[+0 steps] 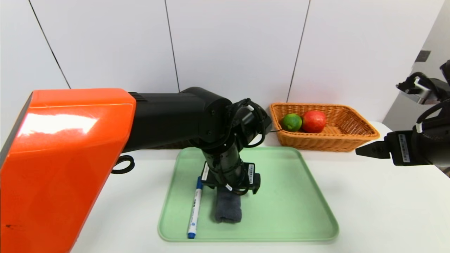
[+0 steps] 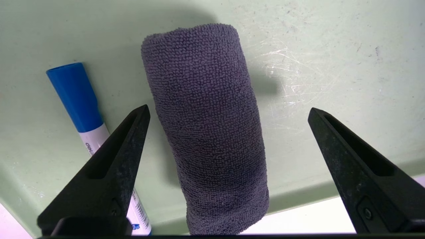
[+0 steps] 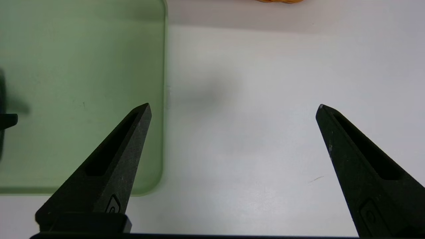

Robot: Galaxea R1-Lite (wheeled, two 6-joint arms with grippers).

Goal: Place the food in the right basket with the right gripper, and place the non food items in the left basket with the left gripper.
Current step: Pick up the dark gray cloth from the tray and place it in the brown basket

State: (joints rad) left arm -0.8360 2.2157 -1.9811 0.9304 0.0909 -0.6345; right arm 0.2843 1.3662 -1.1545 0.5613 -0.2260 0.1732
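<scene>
gripper (image 2: 229, 109) of the left arm, spread wide over the tray (image 1: 281, 225), could go wrong first at the finger nearest the marker (image 1: 195, 211): in the wrist view that finger covers part of the pen's barrel, so if it comes down where it is, i think it may land on the pen or pin it against the tray. closing from there might drag the pen in with the towel (image 1: 228, 207), since the two lie so near each other. the towel is thick and soft, so a grip set too high would likely pinch only the top layer and let the roll come loose when lifted. as for where it lies, the towel is between the open fingertips, nothing holding it, its length running square to the line the fingers close along, nearer the marker-side finger than the other. it rests on the left half of the tray, reaching toward the near edge, with the marker just beside it, toward the tray's left edge. farther out, the apple (image 1: 314, 122) and lime (image 1: 292, 122) sit in the orange basket (image 1: 316, 143), beyond the tray's far right corner. the right gripper (image 3: 233, 106) is parked, spread and holding nothing, over the table (image 1: 379, 211) off the tray's right edge.
</scene>
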